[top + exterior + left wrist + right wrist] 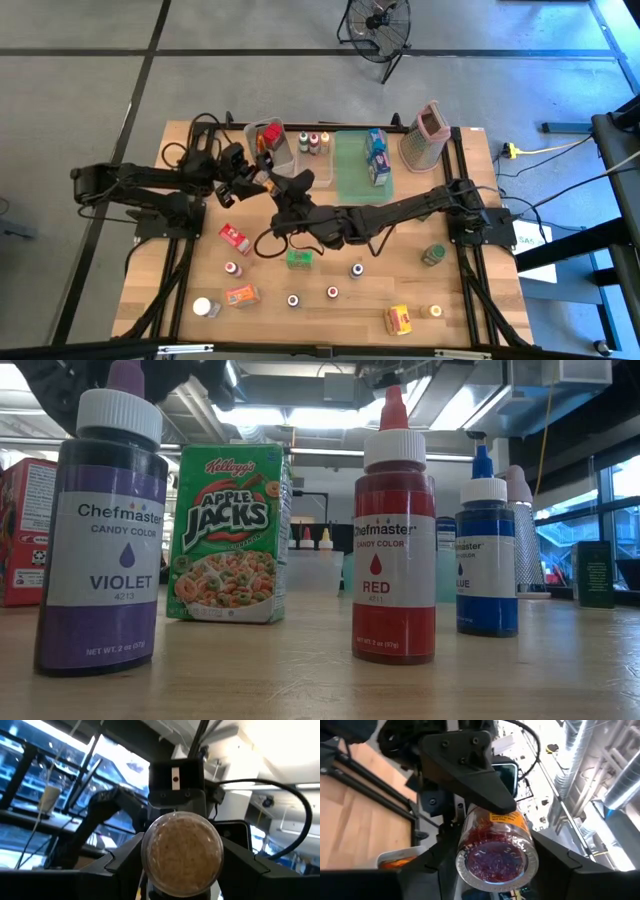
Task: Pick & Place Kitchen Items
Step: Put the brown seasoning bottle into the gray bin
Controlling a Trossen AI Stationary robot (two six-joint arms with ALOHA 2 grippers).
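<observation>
A small clear spice jar (267,184) with an orange label is held in the air between both grippers, above the table's far-left part and next to the clear bin (283,160). My left gripper (252,182) comes in from the left and my right gripper (283,192) from the right, each shut on the jar. In the left wrist view one round end of the jar (182,849) faces the camera. The right wrist view shows the jar's (496,851) other end, with reddish contents. My left gripper pinches the spice jar's end nearest its own camera (150,865) between its two fingers, coming level from the table's left and lying along the jar. The jar is lifted clear of the table. My right gripper pinches the opposite end (462,862) between its two fingers, coming level from the table's right. One left finger (470,765) lies over the jar's far part, above the orange label (507,819).
Loose on the table are a red box (235,238), a green box (298,259), small bottles (332,292), an orange packet (241,296), a yellow box (399,320) and a green jar (433,255). At the far edge stand the green tray (350,175) and the grater (425,135).
</observation>
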